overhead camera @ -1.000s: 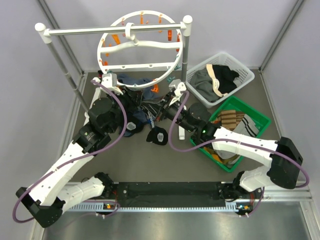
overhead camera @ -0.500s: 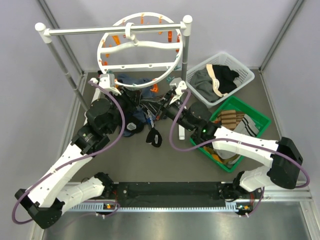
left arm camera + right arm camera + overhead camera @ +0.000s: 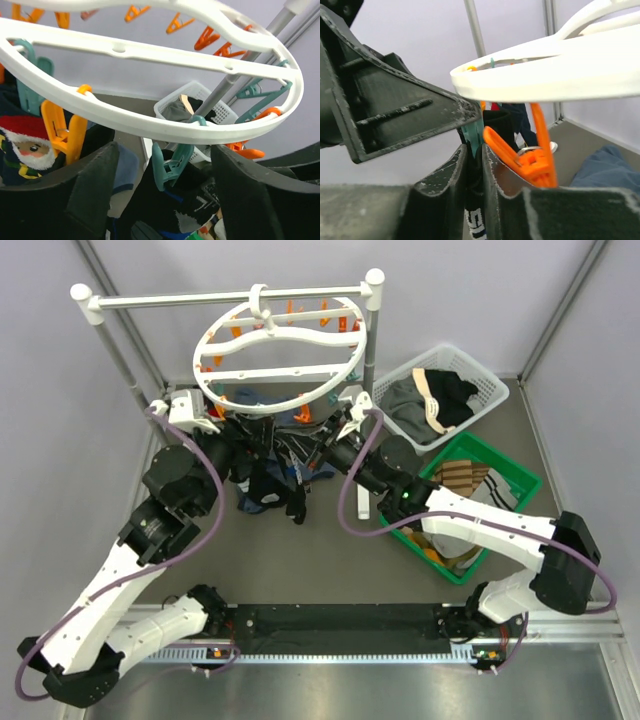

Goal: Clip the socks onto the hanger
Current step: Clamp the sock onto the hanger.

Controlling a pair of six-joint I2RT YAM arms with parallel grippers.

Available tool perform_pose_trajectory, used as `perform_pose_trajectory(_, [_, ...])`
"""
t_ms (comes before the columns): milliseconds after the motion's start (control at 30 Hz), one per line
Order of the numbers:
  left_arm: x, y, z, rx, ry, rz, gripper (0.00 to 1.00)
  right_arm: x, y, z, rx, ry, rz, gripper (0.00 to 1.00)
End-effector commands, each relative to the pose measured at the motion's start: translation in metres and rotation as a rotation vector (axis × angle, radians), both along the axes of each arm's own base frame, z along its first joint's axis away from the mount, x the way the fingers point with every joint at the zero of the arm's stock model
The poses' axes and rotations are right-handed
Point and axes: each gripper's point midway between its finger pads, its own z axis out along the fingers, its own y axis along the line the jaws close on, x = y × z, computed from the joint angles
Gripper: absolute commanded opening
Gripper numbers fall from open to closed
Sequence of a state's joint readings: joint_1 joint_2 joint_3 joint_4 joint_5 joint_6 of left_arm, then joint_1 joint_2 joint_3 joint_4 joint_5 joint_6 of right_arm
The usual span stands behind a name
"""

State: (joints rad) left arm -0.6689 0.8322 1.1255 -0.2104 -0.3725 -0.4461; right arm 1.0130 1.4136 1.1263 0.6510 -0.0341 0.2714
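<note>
The left arm is stretched forward over the grey surface (image 3: 330,560) and angled up to the round white plastic hanger (image 3: 280,373). The left tool (image 3: 164,147) is spread wide under its rim, gripping nothing. Dark fabric socks (image 3: 265,485) hang beneath the ring. The right arm is bent inward, and the right tool (image 3: 474,147), nearly together, pinches a dark sock (image 3: 470,215) below a teal clip (image 3: 471,134). A white lattice basket (image 3: 482,370) holds grey, black and cream clothes. A green crate (image 3: 502,457) holds striped ones.

Robotics lab test cell, not home. Plain pale panel walls (image 3: 470,290) box in small grey counter (image 3: 330,560), with metal frame struts (image 3: 565,305) at corners. White left arm (image 3: 110,590) and right arm (image 3: 490,530) bolted to black rail (image 3: 330,620) at near edge, purple cable (image 3: 341,505) exposed. Staged laundry props: white rack (image 3: 170,298) far, white basket (image 3: 482,368) and green basket (image 3: 500,457) right.
</note>
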Motion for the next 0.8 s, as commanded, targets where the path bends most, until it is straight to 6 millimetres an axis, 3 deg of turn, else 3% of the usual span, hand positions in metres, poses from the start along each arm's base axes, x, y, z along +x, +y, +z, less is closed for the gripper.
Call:
perform_pose_trajectory(0, [-0.014, 0.019, 0.032, -0.019, -0.061, 0.035, 0.81, -0.017, 0.003, 0.039, 0.083, -0.054, 0.062, 0.23])
perform_pose_trajectory(33, [-0.016, 0.020, 0.032, -0.015, -0.062, 0.034, 0.82, -0.018, 0.002, 0.041, 0.084, -0.054, 0.063, 0.30])
perform_pose_trajectory(167, [-0.026, 0.033, 0.040, 0.036, -0.059, 0.051, 0.87, -0.026, -0.004, 0.038, 0.014, -0.061, 0.075, 0.39])
perform_pose_trajectory(233, [-0.032, 0.038, 0.037, 0.067, -0.040, 0.051, 0.89, -0.027, -0.008, 0.026, -0.064, -0.060, 0.070, 0.48])
perform_pose_trajectory(300, [-0.039, 0.044, 0.037, 0.092, -0.032, 0.048, 0.91, -0.035, -0.018, 0.027, -0.104, -0.086, 0.072, 0.53])
perform_pose_trajectory(333, [-0.042, 0.045, 0.038, 0.097, -0.032, 0.039, 0.92, -0.036, -0.019, 0.013, -0.162, -0.068, 0.078, 0.57])
perform_pose_trajectory(400, [-0.048, 0.047, 0.036, 0.104, -0.030, 0.027, 0.93, -0.042, -0.030, 0.014, -0.197, -0.087, 0.072, 0.62])
perform_pose_trajectory(433, [-0.051, 0.046, 0.035, 0.106, -0.032, 0.014, 0.93, -0.045, -0.032, 0.001, -0.252, -0.067, 0.087, 0.66])
perform_pose_trajectory(567, [-0.061, 0.038, 0.032, 0.116, -0.035, -0.059, 0.94, -0.047, -0.050, -0.007, -0.340, -0.054, 0.093, 0.71])
perform_pose_trajectory(767, [-0.064, 0.010, 0.022, 0.134, -0.027, -0.199, 0.93, -0.034, -0.081, -0.013, -0.296, -0.031, 0.069, 0.71])
